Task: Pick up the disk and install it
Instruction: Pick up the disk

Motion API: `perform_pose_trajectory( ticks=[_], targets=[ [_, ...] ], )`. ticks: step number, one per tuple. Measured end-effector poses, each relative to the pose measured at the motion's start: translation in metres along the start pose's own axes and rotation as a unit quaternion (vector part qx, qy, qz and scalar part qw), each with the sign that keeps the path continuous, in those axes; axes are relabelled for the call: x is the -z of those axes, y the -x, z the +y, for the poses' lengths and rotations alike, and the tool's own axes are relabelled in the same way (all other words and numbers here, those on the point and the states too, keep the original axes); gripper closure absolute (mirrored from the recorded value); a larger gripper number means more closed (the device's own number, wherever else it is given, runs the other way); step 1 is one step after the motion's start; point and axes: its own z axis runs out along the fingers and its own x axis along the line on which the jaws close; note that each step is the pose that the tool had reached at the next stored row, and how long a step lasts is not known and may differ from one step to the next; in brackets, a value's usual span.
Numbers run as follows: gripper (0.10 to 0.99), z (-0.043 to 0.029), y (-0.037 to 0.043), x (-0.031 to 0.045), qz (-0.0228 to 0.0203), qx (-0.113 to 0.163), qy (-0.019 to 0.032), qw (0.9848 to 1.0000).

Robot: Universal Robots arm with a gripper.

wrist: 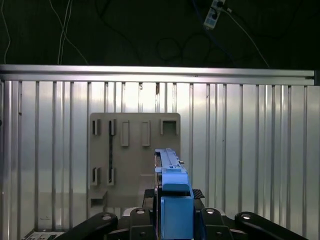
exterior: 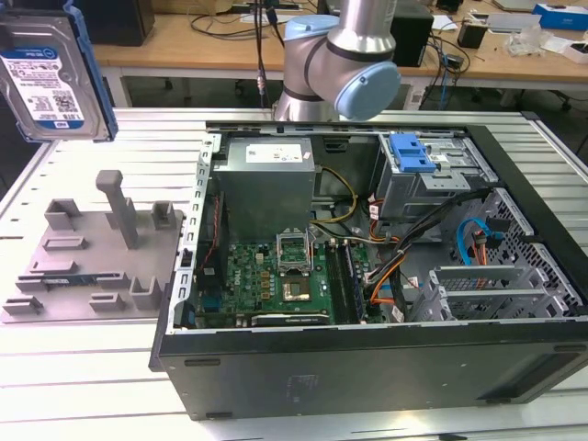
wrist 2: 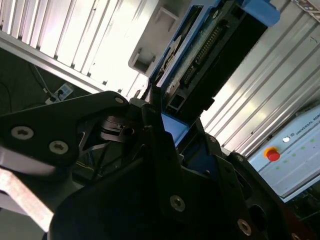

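The disk [exterior: 46, 78], a silver drive with a white-and-blue label in a bright blue bracket, hangs upright in the air at the exterior view's upper left, above the grey fixture plate [exterior: 92, 257]. In both wrist views my gripper [wrist 2: 165, 127] is shut on the blue bracket edge of the disk [wrist 2: 215, 45]. The first wrist view looks down along the disk [wrist: 172, 195], which stands edge-on between the black fingers [wrist: 150, 212] of my gripper [wrist: 175, 222]. The fixture plate [wrist: 135, 155] lies below it.
The open computer case [exterior: 367, 354] lies on the ribbed metal table [exterior: 83, 367] at the exterior view's right. Inside are a grey power supply box [exterior: 266, 184], a green motherboard [exterior: 276, 280] and a drive cage with a blue latch [exterior: 411, 154]. The arm's base [exterior: 340, 64] stands behind the case.
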Motion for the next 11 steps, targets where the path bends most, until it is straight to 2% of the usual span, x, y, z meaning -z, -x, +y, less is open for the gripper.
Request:
perform_pose_trajectory(
  ticks=[4, 9, 11],
  targets=[
    [0.718, -0.0169, -0.0091, 0.0006, 0.0000, 0.000, 0.0000, 1.0000],
    [0.718, -0.0558, -0.0301, 0.0019, -0.0001, 0.000, 0.0000, 1.0000],
    [0.718, -0.0649, -0.0350, 0.0024, 0.0000, 0.000, 0.0000, 1.0000]
  ],
)
